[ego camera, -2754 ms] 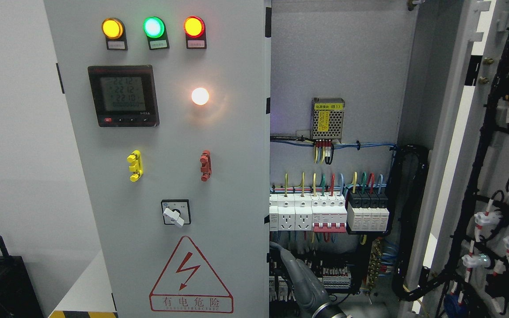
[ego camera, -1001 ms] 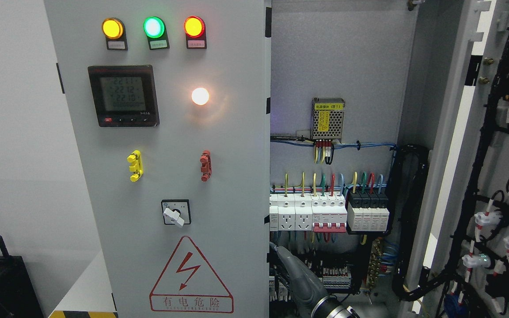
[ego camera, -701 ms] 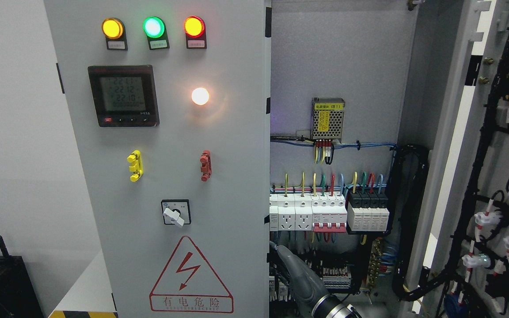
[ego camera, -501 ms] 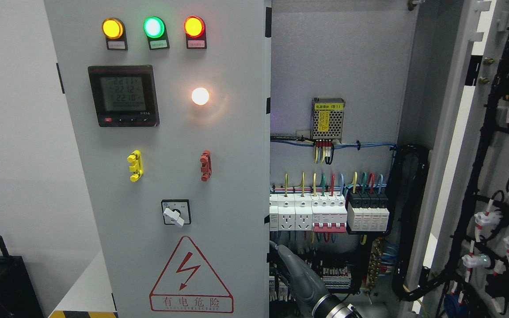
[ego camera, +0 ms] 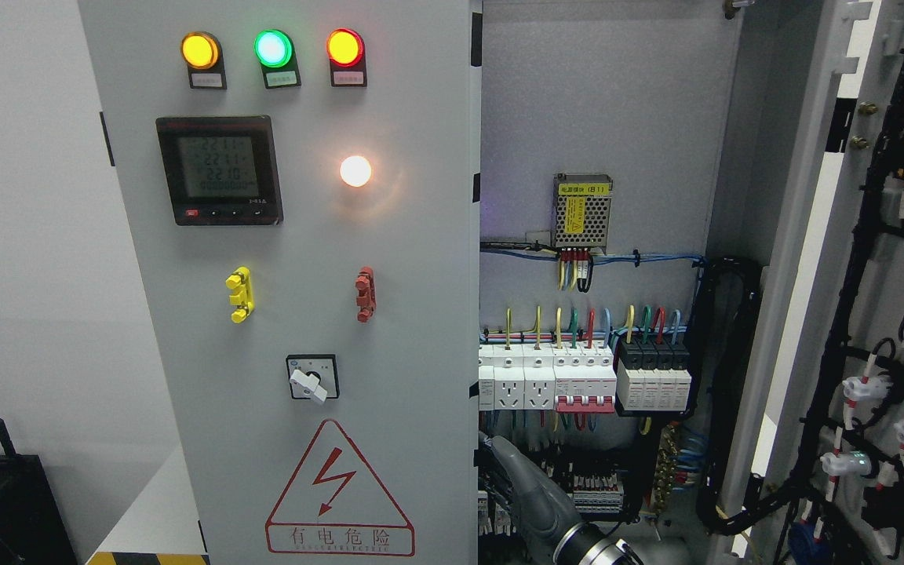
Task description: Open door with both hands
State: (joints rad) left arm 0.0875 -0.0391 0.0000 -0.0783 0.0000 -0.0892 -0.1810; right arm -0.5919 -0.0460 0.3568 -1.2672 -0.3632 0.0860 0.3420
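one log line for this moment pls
right grey cabinet door: swung open | left grey cabinet door with lamps: looks shut | right hand: by left door's lower inner edge, grasp unclear | left hand: out of view

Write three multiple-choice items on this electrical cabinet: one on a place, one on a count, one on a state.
1. Where is the warning triangle?
A. above the meter
B. below the rotary switch
C. inside the cabinet

2. How many round lamps sit in the top row?
A. two
B. three
C. five

3. How is the right door?
A. swung open
B. shut
C. removed

Key: 1 B, it sits under the rotary switch on the left door. 2 B, yellow lamp, green lamp, red lamp. 3 A, its wired inner face shows.
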